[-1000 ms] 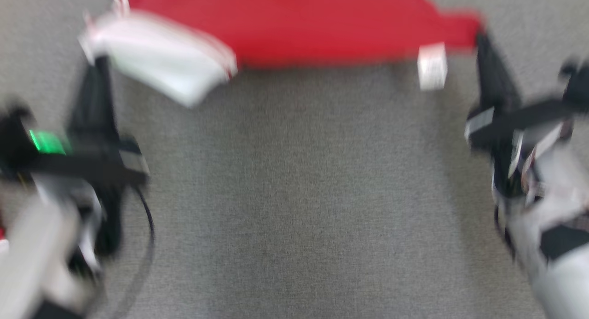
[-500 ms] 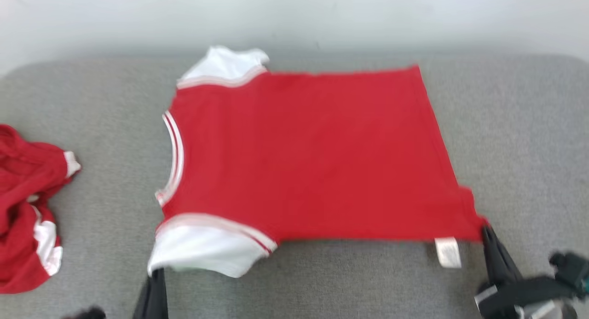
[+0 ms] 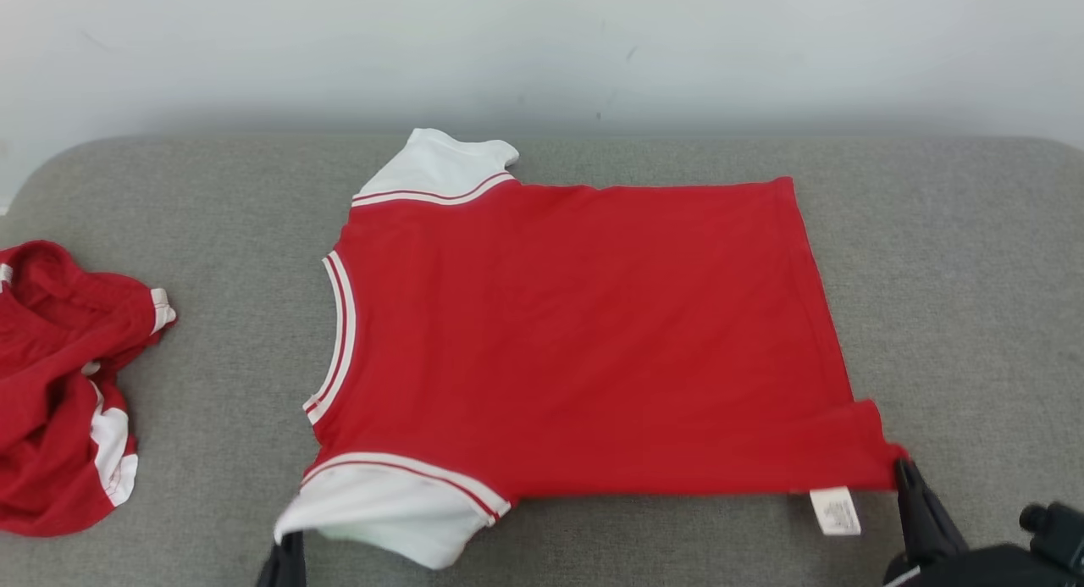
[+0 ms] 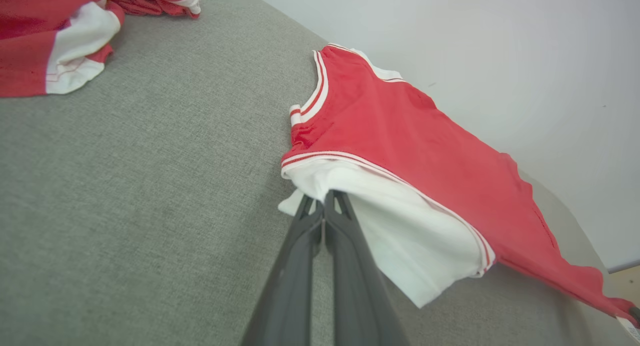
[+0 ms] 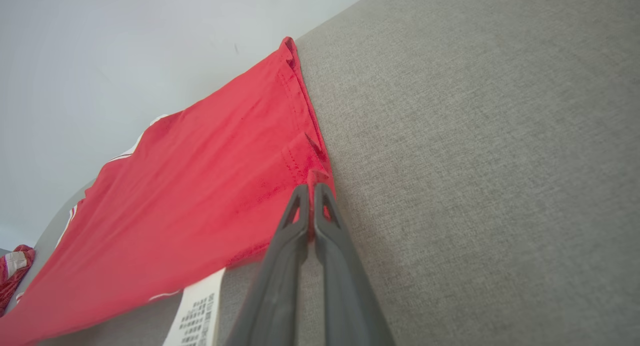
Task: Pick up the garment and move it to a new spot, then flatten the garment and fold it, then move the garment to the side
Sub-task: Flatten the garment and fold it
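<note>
Garment (image 3: 576, 333), a red shirt with white sleeves, lies spread out in the middle of the grey cushion (image 3: 974, 274), with its neck to the left. The left gripper (image 4: 324, 206) is pinched tight on the near white sleeve (image 4: 380, 221). The right gripper (image 5: 311, 191) is pinched tight on the near bottom corner, just beside the white tag (image 3: 834, 511). A second ago the head picture was blurry and showed just the near edge. The camera has looked up since, and both pinches are on the same spots. So the garment looks flat now, and I think folding comes next. More red clothes (image 3: 59, 384) sit well apart on the left.
</note>
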Tool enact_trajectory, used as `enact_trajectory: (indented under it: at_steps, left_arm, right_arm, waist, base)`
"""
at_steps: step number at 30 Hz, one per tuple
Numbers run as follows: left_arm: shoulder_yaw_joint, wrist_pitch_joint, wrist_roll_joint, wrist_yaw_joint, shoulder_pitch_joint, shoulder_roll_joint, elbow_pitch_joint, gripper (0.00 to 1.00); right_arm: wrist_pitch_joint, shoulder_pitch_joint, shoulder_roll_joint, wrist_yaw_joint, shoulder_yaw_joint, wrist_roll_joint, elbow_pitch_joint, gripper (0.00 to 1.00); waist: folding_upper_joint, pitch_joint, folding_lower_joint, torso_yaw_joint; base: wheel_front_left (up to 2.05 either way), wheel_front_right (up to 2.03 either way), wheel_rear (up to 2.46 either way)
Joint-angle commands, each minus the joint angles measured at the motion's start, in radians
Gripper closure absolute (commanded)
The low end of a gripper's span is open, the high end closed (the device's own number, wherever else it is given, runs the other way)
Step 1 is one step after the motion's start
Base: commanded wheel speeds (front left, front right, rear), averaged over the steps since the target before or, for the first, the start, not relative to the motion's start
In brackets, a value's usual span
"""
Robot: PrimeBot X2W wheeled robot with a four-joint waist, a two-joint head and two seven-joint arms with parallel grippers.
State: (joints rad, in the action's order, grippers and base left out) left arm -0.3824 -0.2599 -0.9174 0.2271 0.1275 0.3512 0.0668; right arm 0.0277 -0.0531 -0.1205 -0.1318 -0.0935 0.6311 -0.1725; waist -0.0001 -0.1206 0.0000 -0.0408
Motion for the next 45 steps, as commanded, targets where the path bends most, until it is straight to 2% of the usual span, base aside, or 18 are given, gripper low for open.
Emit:
enact_trajectory:
  at_steps: [1, 8, 11, 18, 26, 27, 28, 31, 36, 39, 45]
  left_arm:
    - [0.013, -0.006, 0.022, -0.01, -0.044, 0.018, -0.001, 1.0]
    - [-0.012, 0.082, 0.089, -0.049, -0.245, 0.092, -0.008, 1.0]
    - [-0.016, 0.111, 0.094, -0.065, -0.321, 0.097, -0.03, 1.0]
    - [-0.049, 0.192, 0.093, -0.141, -0.555, 0.08, -0.24, 1.0]
    - [-0.073, 0.183, 0.119, -0.198, -0.686, 0.073, -0.467, 1.0]
    - [-0.081, 0.174, 0.139, -0.199, -0.698, 0.077, -0.487, 0.07]
    - [-0.085, 0.158, 0.15, -0.201, -0.706, 0.072, -0.506, 0.0]
    - [-0.081, 0.11, 0.155, -0.206, -0.702, 0.056, -0.548, 0.0]
    - [-0.08, 0.046, 0.173, -0.18, -0.64, 0.054, -0.532, 0.0]
    - [-0.07, 0.029, 0.163, -0.165, -0.579, 0.051, -0.487, 0.0]
    - [-0.069, 0.023, 0.147, -0.141, -0.471, 0.048, -0.447, 0.0]
  right_arm:
    - [0.01, 0.029, 0.007, 0.002, -0.007, -0.009, 0.022, 1.0]
    - [0.08, 0.189, 0.008, 0.002, 0.012, -0.063, 0.036, 1.0]
    - [0.103, 0.25, 0.009, 0.002, 0.016, -0.079, 0.007, 1.0]
    - [0.125, 0.451, 0.006, 0.002, 0.015, -0.115, -0.177, 1.0]
    - [0.066, 0.58, 0.008, 0.002, 0.061, -0.11, -0.355, 1.0]
    - [0.048, 0.588, 0.004, 0.002, 0.07, -0.109, -0.365, 0.38]
    - [0.029, 0.592, 0.0, 0.002, 0.077, -0.102, -0.377, 0.0]
    - [-0.043, 0.581, -0.049, 0.002, 0.125, -0.153, -0.394, 0.0]
    - [-0.13, 0.524, -0.09, 0.002, 0.166, -0.189, -0.378, 0.0]
    - [-0.142, 0.473, -0.102, 0.002, 0.17, -0.186, -0.353, 0.0]
    - [-0.092, 0.379, -0.12, 0.002, 0.186, -0.238, -0.31, 0.0]
  waist:
    - [0.0001, -0.01, 0.0, 0.007]
    - [0.0001, -0.071, 0.0, 0.029]
    - [0.0001, -0.094, 0.0, 0.036]
    - [0.0001, -0.147, 0.0, 0.052]
    - [0.0001, -0.169, 0.0, 0.076]
    - [0.0001, -0.168, 0.0, 0.076]
    - [0.0001, -0.165, 0.0, 0.074]
    - [0.0001, -0.148, 0.0, 0.066]
    - [0.0001, -0.114, 0.0, 0.053]
    - [0.0001, -0.101, 0.0, 0.045]
    - [0.0001, -0.106, 0.0, 0.04]
  base:
    - [0.0, 0.0, 0.0]
    - [0.0, 0.0, 0.0]
    - [0.0, 0.0, 0.0]
    - [0.0, 0.0, 0.0]
    - [0.0, 0.0, 0.0]
    - [0.0, 0.0, 0.0]
    - [0.0, 0.0, 0.0]
    - [0.0, 0.0, 0.0]
    - [0.0, 0.0, 0.0]
    - [0.0, 0.0, 0.0]
    - [0.0, 0.0, 0.0]
